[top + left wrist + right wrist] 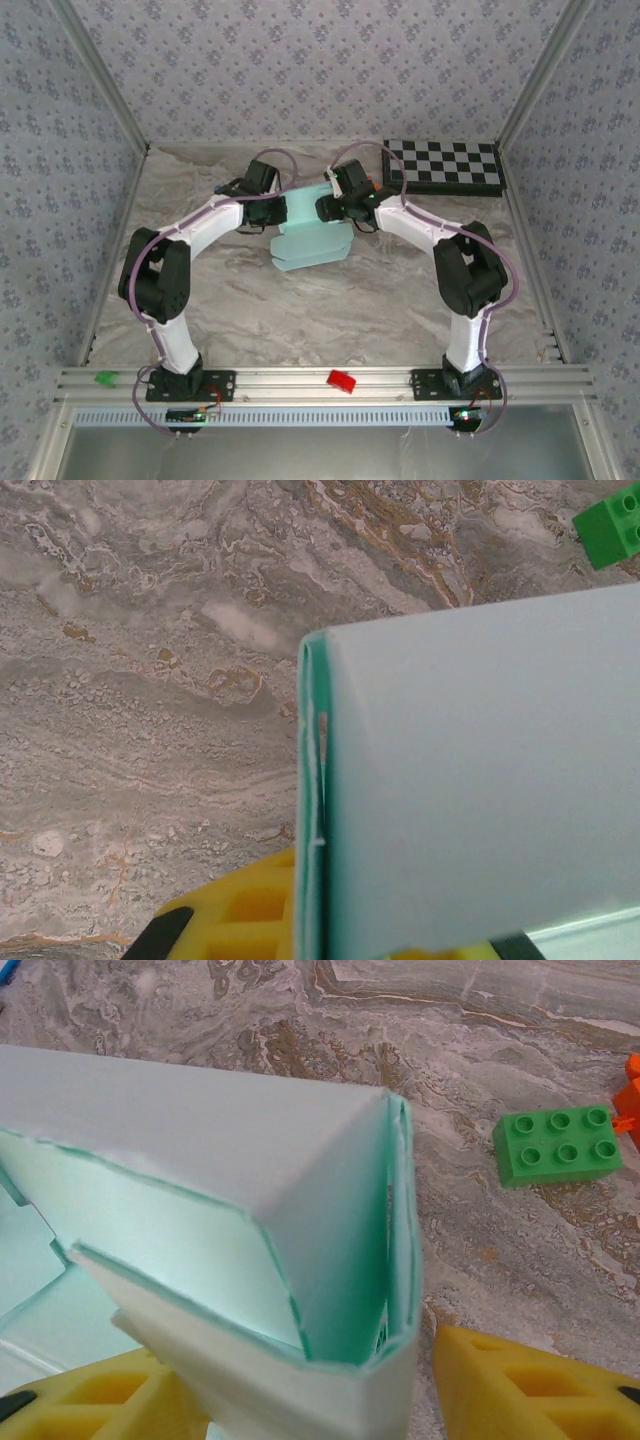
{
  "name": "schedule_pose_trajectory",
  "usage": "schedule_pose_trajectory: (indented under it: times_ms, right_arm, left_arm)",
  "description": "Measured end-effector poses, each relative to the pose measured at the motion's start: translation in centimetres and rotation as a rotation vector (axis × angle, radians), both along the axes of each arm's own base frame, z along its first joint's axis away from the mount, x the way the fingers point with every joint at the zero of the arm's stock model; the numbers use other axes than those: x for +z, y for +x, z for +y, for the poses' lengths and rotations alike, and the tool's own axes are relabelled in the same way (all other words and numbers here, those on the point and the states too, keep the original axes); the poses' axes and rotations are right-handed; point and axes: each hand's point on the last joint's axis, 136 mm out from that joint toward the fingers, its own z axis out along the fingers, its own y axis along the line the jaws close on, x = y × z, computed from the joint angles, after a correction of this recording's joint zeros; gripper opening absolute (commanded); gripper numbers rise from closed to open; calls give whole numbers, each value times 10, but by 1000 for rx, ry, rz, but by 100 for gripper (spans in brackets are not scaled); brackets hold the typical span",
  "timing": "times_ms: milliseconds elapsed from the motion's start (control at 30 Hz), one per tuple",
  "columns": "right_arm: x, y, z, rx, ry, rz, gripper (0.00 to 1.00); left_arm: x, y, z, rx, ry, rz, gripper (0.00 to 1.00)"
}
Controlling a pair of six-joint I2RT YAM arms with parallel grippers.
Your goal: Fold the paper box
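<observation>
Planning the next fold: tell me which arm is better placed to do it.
Right, probably. The right claw straddles the raised folded corner of the paper box, ready to press it. The left claw is closed on a folded edge.

Box (pixel 200 1140): thin matt card, edges fuzzy-cut. Desk (pixel 150 680): marble-look, veined, slight sheen. Green brick (pixel 557 1145): smooth glossy plastic. Jaws: yellow matt plastic. Rail (pixel 280 378): brushed metal.

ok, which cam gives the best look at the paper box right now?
Top external: the paper box shows most of its outline, partly folded, flaps lying on the table. Left wrist gives one folded edge close up; right wrist gives a folded corner, cropped.
</observation>
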Motion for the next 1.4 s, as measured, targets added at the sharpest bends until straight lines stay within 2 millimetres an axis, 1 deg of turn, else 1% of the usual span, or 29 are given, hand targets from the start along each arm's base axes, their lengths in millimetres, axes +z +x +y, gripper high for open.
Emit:
schedule_pose_trajectory:
  times_ms: [167, 367, 667, 800, 900, 1033, 1133, 1233, 1400]
  right_arm:
    - [-1, -3, 4, 32, 14, 13, 64]
    - [0, -12, 15, 102, 47, 35, 74]
    - [3, -14, 19, 122, 50, 29, 80]
    - [13, -15, 19, 132, 59, 9, 83]
    - [30, -19, 18, 139, 82, -18, 85]
    - [50, -21, 13, 137, 109, -57, 85]
    - [58, -22, 5, 130, 130, -75, 84]
    - [56, -21, -9, 109, 141, -68, 83]
    - [39, -21, -31, 77, 142, -25, 81]
  left_arm:
    - [0, 0, 0, 0, 1, 2, 0]
    - [0, 0, 1, 1, 2, 3, 0]
    - [0, 0, 1, 3, 4, 1, 0]
    - [0, 0, 1, 3, 4, 1, 0]
    - [0, 0, 1, 3, 3, 1, 0]
    - [0, 0, 1, 2, 3, 1, 0]
    - [0, 0, 1, 3, 4, 1, 0]
    - [0, 0, 1, 3, 4, 1, 0]
    - [0, 0, 1, 3, 4, 1, 0]
